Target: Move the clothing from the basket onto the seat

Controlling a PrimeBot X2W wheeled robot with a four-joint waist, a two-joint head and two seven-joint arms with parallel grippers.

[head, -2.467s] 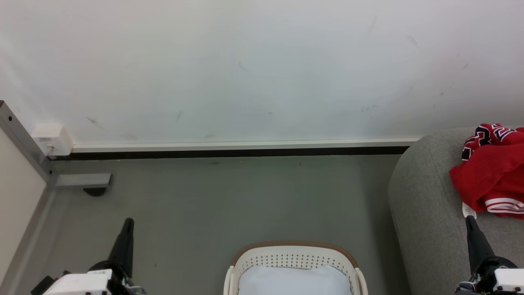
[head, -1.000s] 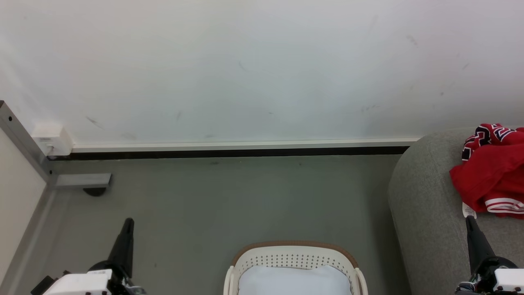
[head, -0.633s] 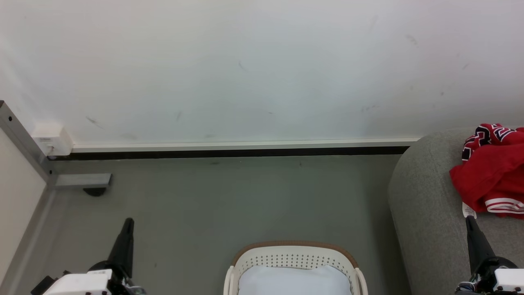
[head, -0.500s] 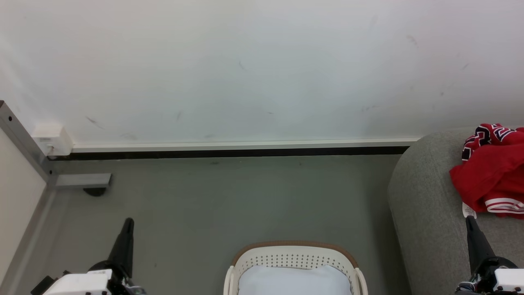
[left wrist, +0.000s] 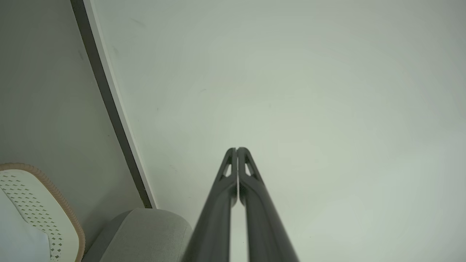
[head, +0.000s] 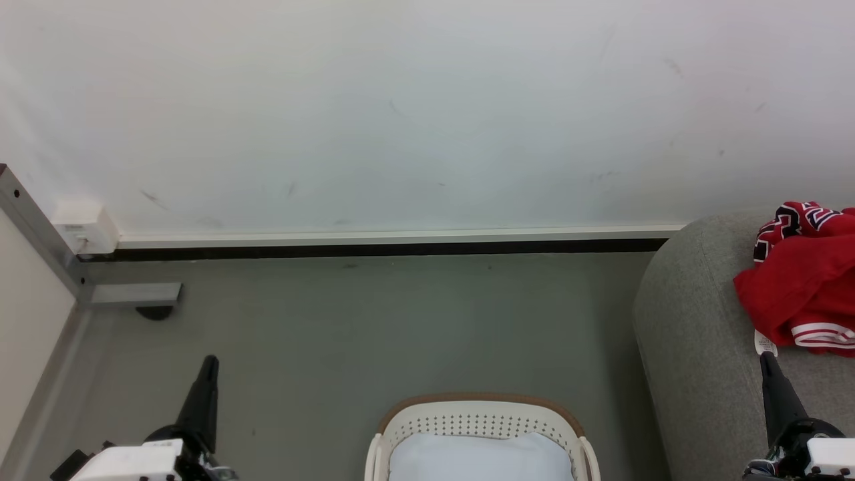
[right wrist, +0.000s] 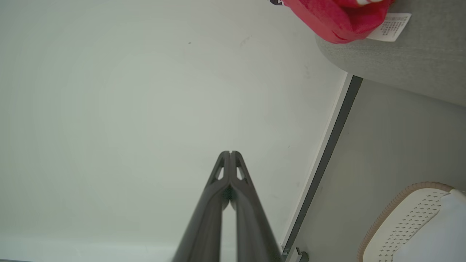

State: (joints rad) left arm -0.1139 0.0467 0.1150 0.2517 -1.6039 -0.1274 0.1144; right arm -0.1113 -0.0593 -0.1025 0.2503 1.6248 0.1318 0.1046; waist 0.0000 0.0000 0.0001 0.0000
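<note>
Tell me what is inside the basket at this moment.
A pale bluish-white sheet lies inside the basket. The red jersey lies on the grey sofa instead. Anything under the sheet is covered, and the basket's near part is cut off by the frame.

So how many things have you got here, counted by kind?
Sofas: 1, the grey sofa.
Baskets: 1, the cream basket.
Cloth pieces: 2, the red jersey on the sofa and the pale sheet in the basket.
End effectors: 2, the left end effector and right end effector, both shut.
Total: 6.
</note>
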